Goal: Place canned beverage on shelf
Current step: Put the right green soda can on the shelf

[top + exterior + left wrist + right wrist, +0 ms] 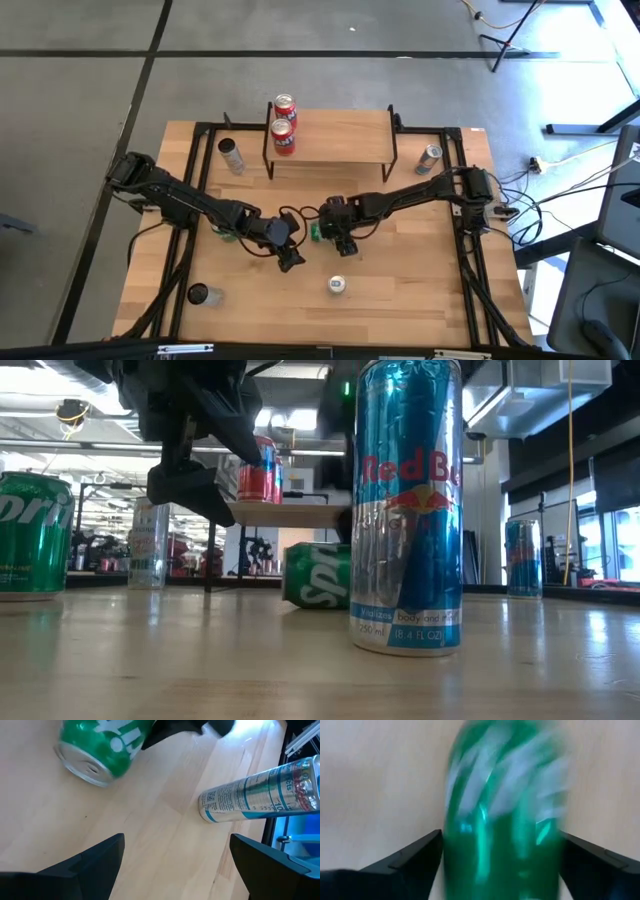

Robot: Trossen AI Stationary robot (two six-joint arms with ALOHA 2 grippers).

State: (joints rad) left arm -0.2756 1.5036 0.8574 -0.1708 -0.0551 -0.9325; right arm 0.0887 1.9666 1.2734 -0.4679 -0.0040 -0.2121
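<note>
Tabletop (400, 300) — toppled green can (318, 574) low-view

Wooden table (400, 300) on a grey floor (80, 100).

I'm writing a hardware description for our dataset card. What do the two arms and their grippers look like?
Both arms are dark, nearly black, built of jointed segments. Black cables loop along them, and more trail off the table edge by the right arm's base. The left gripper and right gripper each have two dark fingers; in the wrist views the fingers look flat, angular and matte. No markings can be made out.
</note>
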